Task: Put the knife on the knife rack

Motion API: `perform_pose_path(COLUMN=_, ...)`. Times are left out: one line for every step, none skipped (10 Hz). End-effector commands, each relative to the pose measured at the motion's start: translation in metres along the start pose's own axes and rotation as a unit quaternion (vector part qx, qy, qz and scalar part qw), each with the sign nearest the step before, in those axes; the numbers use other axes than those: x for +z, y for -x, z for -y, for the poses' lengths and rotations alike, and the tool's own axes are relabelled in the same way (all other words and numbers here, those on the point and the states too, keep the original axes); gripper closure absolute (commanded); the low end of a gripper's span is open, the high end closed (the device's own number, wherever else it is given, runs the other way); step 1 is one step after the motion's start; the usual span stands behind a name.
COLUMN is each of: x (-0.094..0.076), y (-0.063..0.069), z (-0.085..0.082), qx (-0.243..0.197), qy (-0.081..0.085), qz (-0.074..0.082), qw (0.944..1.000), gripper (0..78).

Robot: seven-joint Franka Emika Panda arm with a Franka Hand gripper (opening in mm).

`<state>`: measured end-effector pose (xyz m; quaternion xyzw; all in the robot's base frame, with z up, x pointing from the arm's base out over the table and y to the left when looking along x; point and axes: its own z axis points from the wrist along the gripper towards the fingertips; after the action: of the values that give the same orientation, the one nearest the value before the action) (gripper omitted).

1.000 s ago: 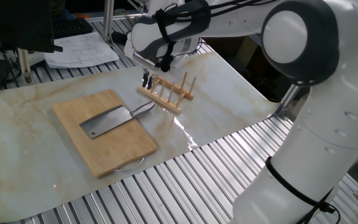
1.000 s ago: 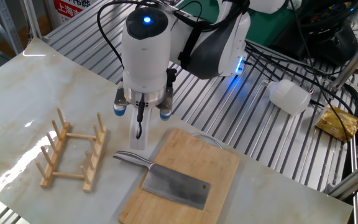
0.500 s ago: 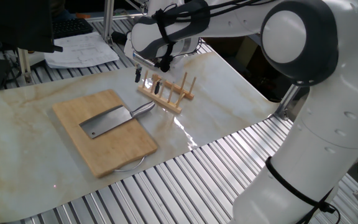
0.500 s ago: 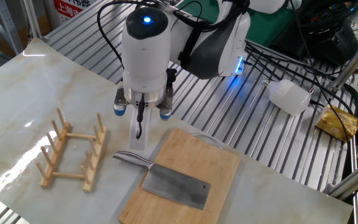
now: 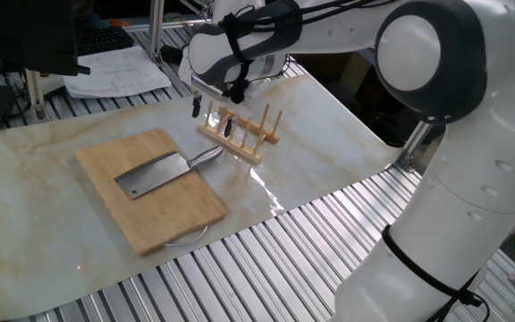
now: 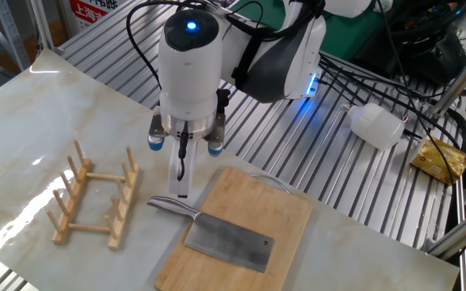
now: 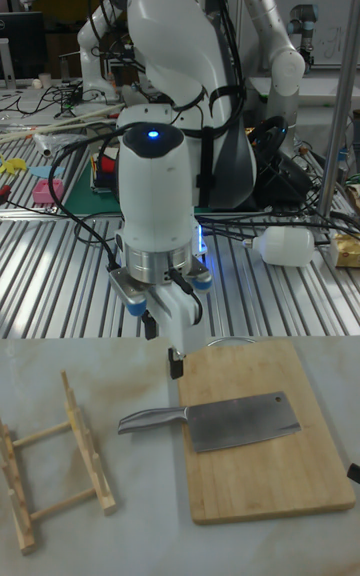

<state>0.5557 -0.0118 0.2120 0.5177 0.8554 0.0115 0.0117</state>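
The knife [image 5: 150, 174] lies flat on a bamboo cutting board [image 5: 164, 219], its silvery handle sticking off the board's edge toward the knife rack [image 5: 240, 134]. In the other fixed view the knife [image 6: 229, 242] points its handle at the knife rack [image 6: 95, 206], which stands with nothing in it on the marble top. My gripper [image 5: 211, 116] hovers open above the table just behind the knife handle, between board and rack, holding nothing. The tall fixed view shows the gripper [image 7: 163, 348] above the handle of the knife [image 7: 240, 421], with the knife rack [image 7: 60, 466] at lower left.
A white light bulb and a yellow packet [image 6: 439, 158] lie on the slatted metal table behind the board. Papers [image 5: 119, 72] rest at the far side. A wire loop [image 5: 186, 237] pokes out from under the board.
The gripper fingers have spread apart from shut to open. The arm has stayed in place, and the knife and rack have not moved.
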Motion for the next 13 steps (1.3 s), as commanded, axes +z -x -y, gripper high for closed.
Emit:
perform_pose_path(x=0.063, y=0.001, z=-0.005, qx=0.052, qy=0.005, qz=0.007, qw=0.9986, gripper=0.1)
perform_pose_path(x=0.064, y=0.001, z=-0.005, qx=0.057, qy=0.005, qz=0.006, qw=0.9983, gripper=0.1)
perform_pose_path(x=0.065, y=0.001, z=-0.006, qx=0.061, qy=0.005, qz=0.005, qw=0.9981, gripper=0.1)
perform_pose_path(x=0.067, y=0.001, z=-0.006, qx=0.069, qy=0.006, qz=0.003, qw=0.9976, gripper=0.1)
perform_pose_path(x=0.070, y=0.002, z=-0.006, qx=0.076, qy=0.007, qz=0.001, qw=0.9970, gripper=0.1)
perform_pose_path(x=0.073, y=0.003, z=-0.006, qx=0.084, qy=0.008, qz=0.000, qw=0.9964, gripper=0.1)
perform_pose_path(x=0.076, y=0.003, z=-0.006, qx=0.089, qy=0.010, qz=0.001, qw=0.9959, gripper=0.1)
perform_pose_path(x=0.077, y=0.004, z=-0.006, qx=0.091, qy=0.011, qz=0.001, qw=0.9958, gripper=0.1)
perform_pose_path(x=0.082, y=0.006, z=-0.007, qx=0.100, qy=0.015, qz=0.001, qw=0.9948, gripper=0.1)
perform_pose_path(x=0.085, y=0.007, z=-0.007, qx=0.105, qy=0.018, qz=0.001, qw=0.9943, gripper=0.1)
perform_pose_path(x=0.088, y=0.008, z=-0.007, qx=0.110, qy=0.021, qz=0.000, qw=0.9937, gripper=0.1)
perform_pose_path(x=0.091, y=0.009, z=-0.007, qx=0.116, qy=0.026, qz=-0.002, qw=0.9929, gripper=0.1)
perform_pose_path(x=0.094, y=0.009, z=-0.007, qx=0.122, qy=0.027, qz=-0.002, qw=0.9922, gripper=0.1)
